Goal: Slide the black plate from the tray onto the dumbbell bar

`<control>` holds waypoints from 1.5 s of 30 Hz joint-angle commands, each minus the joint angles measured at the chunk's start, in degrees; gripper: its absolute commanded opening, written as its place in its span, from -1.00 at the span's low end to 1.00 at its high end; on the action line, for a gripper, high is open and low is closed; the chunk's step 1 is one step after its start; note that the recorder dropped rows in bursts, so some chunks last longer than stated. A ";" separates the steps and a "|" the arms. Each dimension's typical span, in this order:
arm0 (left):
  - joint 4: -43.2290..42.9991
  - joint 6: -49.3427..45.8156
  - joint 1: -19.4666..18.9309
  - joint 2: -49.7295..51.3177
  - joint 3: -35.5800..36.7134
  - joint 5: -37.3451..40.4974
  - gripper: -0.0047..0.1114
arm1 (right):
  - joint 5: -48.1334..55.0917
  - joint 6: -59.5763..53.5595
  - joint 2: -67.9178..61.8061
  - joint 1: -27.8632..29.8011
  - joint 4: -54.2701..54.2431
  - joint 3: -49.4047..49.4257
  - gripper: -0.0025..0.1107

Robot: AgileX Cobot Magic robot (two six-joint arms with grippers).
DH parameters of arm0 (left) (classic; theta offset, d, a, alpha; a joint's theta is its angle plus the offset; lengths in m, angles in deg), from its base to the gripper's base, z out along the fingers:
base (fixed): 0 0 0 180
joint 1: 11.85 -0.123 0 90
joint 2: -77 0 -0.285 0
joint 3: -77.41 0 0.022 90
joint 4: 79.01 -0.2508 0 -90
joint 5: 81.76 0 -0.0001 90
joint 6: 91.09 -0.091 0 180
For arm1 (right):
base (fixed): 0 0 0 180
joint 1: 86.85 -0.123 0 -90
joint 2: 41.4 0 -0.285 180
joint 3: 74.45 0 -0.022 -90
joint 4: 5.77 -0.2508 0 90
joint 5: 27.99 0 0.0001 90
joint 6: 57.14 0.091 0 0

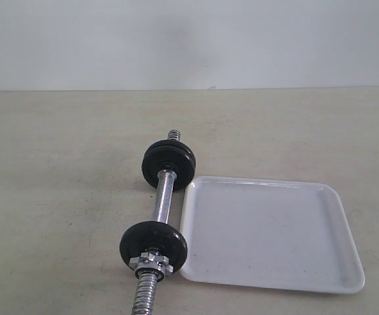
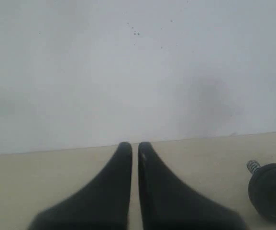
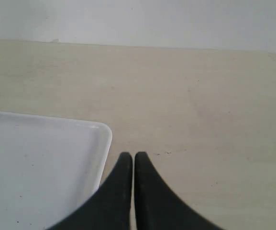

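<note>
Okay, exterior view up. The dumbbell bar (image 1: 164, 197) lies on the matt beige table (image 1: 58, 197), running from near the camera away toward the pale wall (image 1: 189, 39). Its middle is knurled bright chrome, and both ends are cut with a coarse thread.

The near black plate (image 1: 153, 243) is on the bar, a round disc with a dull, grainy cast finish. A silvery star-shaped collar nut (image 1: 151, 264) sits against its near face. Up the bar are the far black plates (image 1: 168, 164). They look like two discs pressed face to face, with a raised rim showing, and a short threaded stub pokes out beyond them. So every black plate I can see is on the bar. Which one is the task's own, I can't tell.

The tray (image 1: 337, 230) lies just beside the bar. It's white glossy plastic, shallow, with rounded corners and a low raised lip. Its corner is right by the near plate, but I can't tell whether they touch.

Over to the left wrist view. The left gripper (image 2: 135, 146) has smooth black tapered fingers pressed together on nothing, pointing at the wall. The far plates and threaded stub sit off to one side on the table.

In the right wrist view, the right gripper (image 3: 133, 155) is the same, fingers pressed together with nothing pinched. It hangs over bare table just beside a rounded tray corner.
</note>
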 commanded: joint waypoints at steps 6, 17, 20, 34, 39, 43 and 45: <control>35.72 -33.23 -0.14 -0.21 0.22 8.56 -0.84 | -0.16 0.11 0.26 0.02 0.00 -0.05 -0.96; 65.09 -72.71 -0.14 -0.21 0.22 16.97 -0.84 | -0.18 0.10 0.26 0.02 0.00 -0.05 -0.96; 65.09 -72.16 -0.14 -0.21 0.22 16.97 -0.84 | -0.18 0.10 0.26 0.02 0.00 -0.05 -0.96; 65.09 -69.82 -0.14 -0.21 0.22 17.08 -0.84 | -0.18 0.10 0.26 0.02 0.00 -0.05 -0.96; 65.09 -68.73 -0.14 -0.21 0.22 17.08 -0.84 | -0.18 0.10 0.26 0.02 0.00 -0.05 -0.96; 65.09 -68.73 -0.14 -0.21 0.22 17.08 -0.84 | -0.18 0.10 0.26 0.02 0.00 -0.05 -0.96; 65.09 -68.73 -0.14 -0.21 0.22 17.08 -0.84 | -0.18 0.10 0.26 0.02 0.00 -0.05 -0.96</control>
